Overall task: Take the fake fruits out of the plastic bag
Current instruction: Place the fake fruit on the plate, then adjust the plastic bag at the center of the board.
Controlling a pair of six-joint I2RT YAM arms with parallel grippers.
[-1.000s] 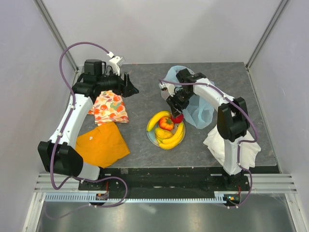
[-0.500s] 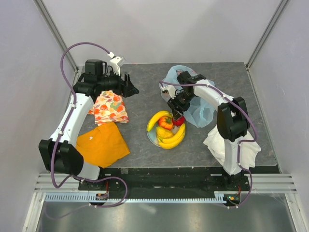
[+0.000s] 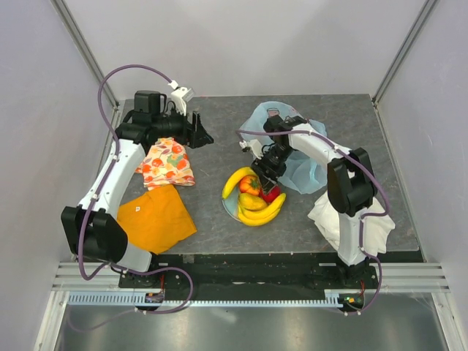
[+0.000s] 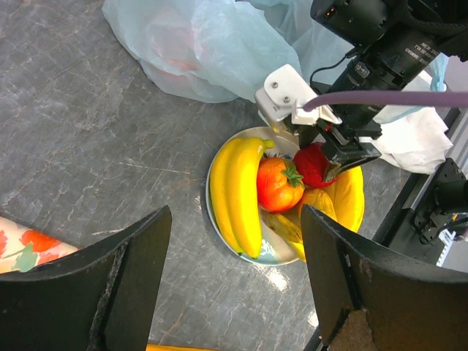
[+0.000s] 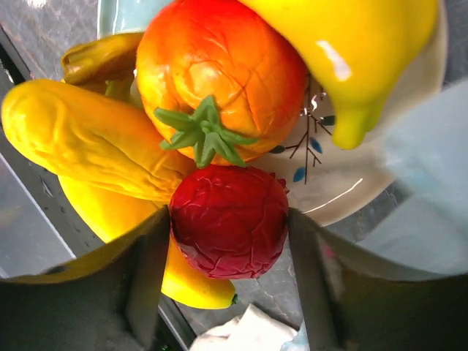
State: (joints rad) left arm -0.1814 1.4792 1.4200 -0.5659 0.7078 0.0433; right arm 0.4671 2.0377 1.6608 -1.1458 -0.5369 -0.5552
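- Orange cloth (image 3: 155, 218) lies flat on the grey counter (image 3: 219, 110), well left of the plate (image 5: 344, 183) and nearer the arms' bases.
- Fruit-printed orange-and-white cloth (image 3: 167, 162) sits crumpled left of the plate. Its near edge meets the orange cloth.
- Left fingers (image 4: 124, 278) hover behind and left of the plate, above the far edge of the printed cloth. They are spread wide, with nothing between them.
- On the plate itself lie the fake fruits already out of the bag. Yellow bananas (image 4: 238, 194) curve along its left side, and an orange-red fruit (image 4: 276, 184) with a green calyx sits in the middle. A wrinkled yellow fruit (image 5: 88, 135) and more bananas (image 3: 265, 212) follow the near-right rim.
- Right fingers (image 5: 142, 285) are clamped on a dark red fruit (image 5: 230, 219), one finger at each side of it. The fruit is at the plate's right rim, touching the orange-red fruit and over a banana. Whether it rests on the plate cannot be told.
- Light-blue translucent plastic bag (image 3: 303, 164) lies slumped on the counter just behind and right of the plate, partly under the right arm. A pink patch shows through its film.
- White cloth (image 3: 362, 223) is bunched well right of the plate, beside the right arm's lower link.
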